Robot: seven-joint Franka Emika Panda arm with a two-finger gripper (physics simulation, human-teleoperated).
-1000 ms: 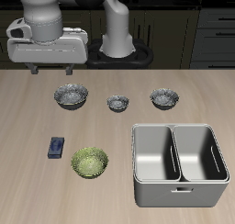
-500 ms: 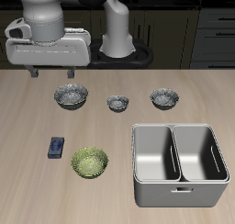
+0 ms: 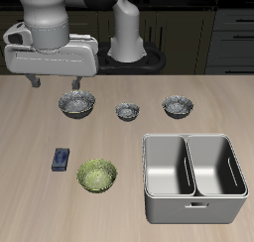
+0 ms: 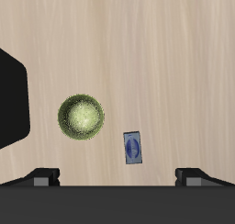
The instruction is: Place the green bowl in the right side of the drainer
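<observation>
The green bowl [image 3: 97,175] sits upright on the table near the front edge, beside the drainer [image 3: 194,198]. It also shows in the wrist view [image 4: 82,117], empty. The drainer's two compartments are both empty. My gripper [image 3: 58,81] hangs open and empty high above the table near the green bowl. Its two fingertips [image 4: 43,175] show spread wide in the wrist view.
Three grey patterned bowls stand in a row farther back: a large one [image 3: 76,104], a small one [image 3: 127,111] and a middle one [image 3: 178,106]. A small blue block [image 3: 62,159] lies beside the green bowl, also in the wrist view [image 4: 133,146].
My gripper has sunk slightly and drifted a little toward the table's front. Nothing on the table has moved.
</observation>
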